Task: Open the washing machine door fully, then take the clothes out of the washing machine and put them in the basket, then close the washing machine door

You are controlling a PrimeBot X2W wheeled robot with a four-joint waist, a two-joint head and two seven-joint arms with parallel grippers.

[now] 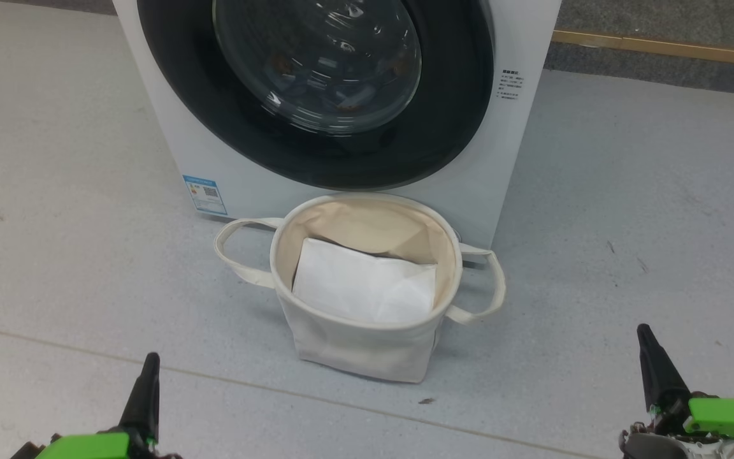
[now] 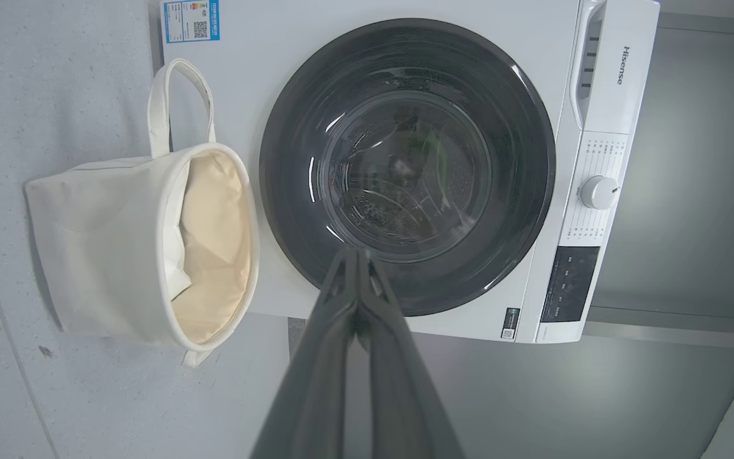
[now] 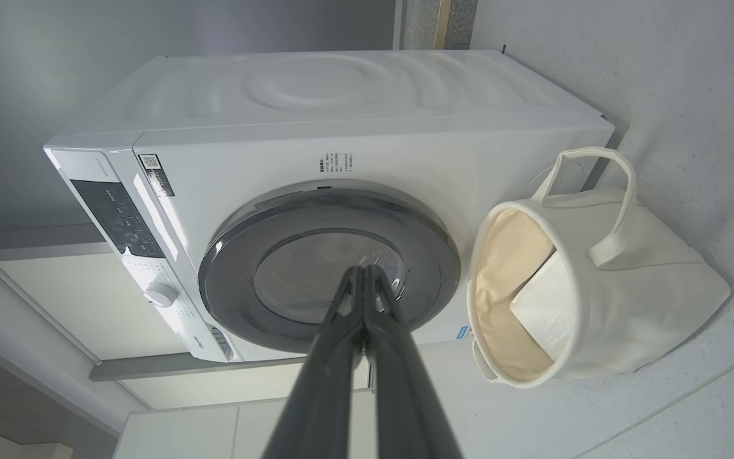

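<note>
On the floor, head view, the basket (image 1: 354,344) is sitting just in front of the washing machine (image 1: 523,159), holding only a white sheet (image 1: 364,287). The washing machine door (image 1: 316,64) is sitting closed over the clothes (image 1: 348,101). Left wrist view: the left claw (image 2: 357,255) is pinching shut, empty. Right wrist view: the right claw (image 3: 362,271) is doing likewise, so no step is showing as done.

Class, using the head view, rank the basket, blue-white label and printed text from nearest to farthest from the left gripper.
1. Basket, just ahead and to the right of the left gripper.
2. Blue-white label, lower left of the washing machine front.
3. Printed text, upper right of that front.
</note>
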